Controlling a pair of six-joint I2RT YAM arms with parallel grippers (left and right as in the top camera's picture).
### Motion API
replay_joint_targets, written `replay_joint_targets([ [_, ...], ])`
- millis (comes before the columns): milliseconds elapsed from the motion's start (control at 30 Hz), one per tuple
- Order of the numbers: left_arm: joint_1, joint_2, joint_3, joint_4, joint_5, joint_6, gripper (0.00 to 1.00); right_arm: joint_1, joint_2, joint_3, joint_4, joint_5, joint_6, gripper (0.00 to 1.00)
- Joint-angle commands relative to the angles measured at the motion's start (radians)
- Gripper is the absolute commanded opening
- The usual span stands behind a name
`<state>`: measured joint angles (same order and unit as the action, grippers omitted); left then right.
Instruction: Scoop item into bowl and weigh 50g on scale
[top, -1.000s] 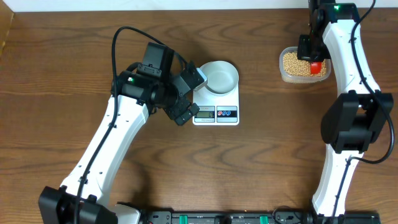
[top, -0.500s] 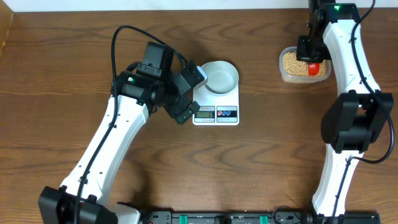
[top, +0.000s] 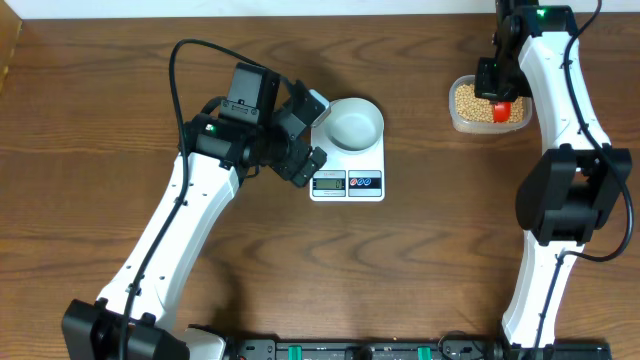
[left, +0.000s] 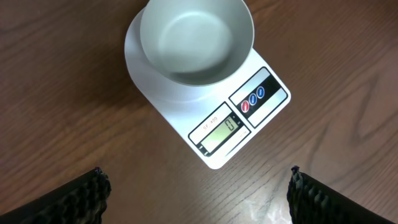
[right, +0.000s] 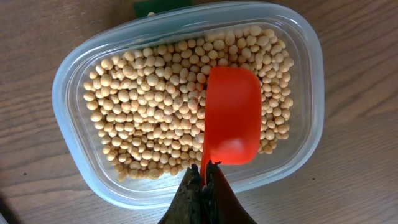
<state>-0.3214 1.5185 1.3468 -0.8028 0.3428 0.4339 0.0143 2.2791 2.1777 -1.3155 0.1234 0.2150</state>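
Observation:
Tan beans (right: 143, 118) fill a clear plastic tub (right: 68, 93) at the far right of the table (top: 478, 102). A red scoop (right: 231, 118) lies over the beans, and no beans show on its red surface. My right gripper (right: 204, 171) is shut on the scoop's thin handle. The white bowl (top: 355, 124) sits empty on the white scale (top: 347, 183), which shows a zero in the left wrist view (left: 239, 124). My left gripper (top: 308, 138) hangs open just left of the scale, its fingertips (left: 93, 186) wide apart and nothing between them.
Both arms reach in from the near edge of the brown wooden table (top: 120, 80). The scale has blue and red buttons (left: 253, 99) beside its display. A dark green object (right: 155, 6) peeks out behind the tub.
My left gripper has shifted slightly toward the far side beside the scale, still open. The right gripper with the scoop has hardly moved.

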Motion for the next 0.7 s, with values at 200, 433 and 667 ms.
replay_joint_targets([
  [200, 0.002, 0.012, -0.008, 0.005, 0.016, -0.047, 0.93, -0.007, 0.016, 0.012, -0.005, -0.025, -0.014, 0.01],
  [433, 0.002, 0.012, -0.008, 0.003, 0.016, -0.047, 0.93, -0.007, 0.016, 0.012, -0.011, -0.025, -0.014, 0.01],
  [667, 0.002, 0.012, -0.008, 0.001, 0.016, -0.047, 0.93, -0.007, 0.016, 0.012, -0.012, -0.025, -0.014, 0.01],
])
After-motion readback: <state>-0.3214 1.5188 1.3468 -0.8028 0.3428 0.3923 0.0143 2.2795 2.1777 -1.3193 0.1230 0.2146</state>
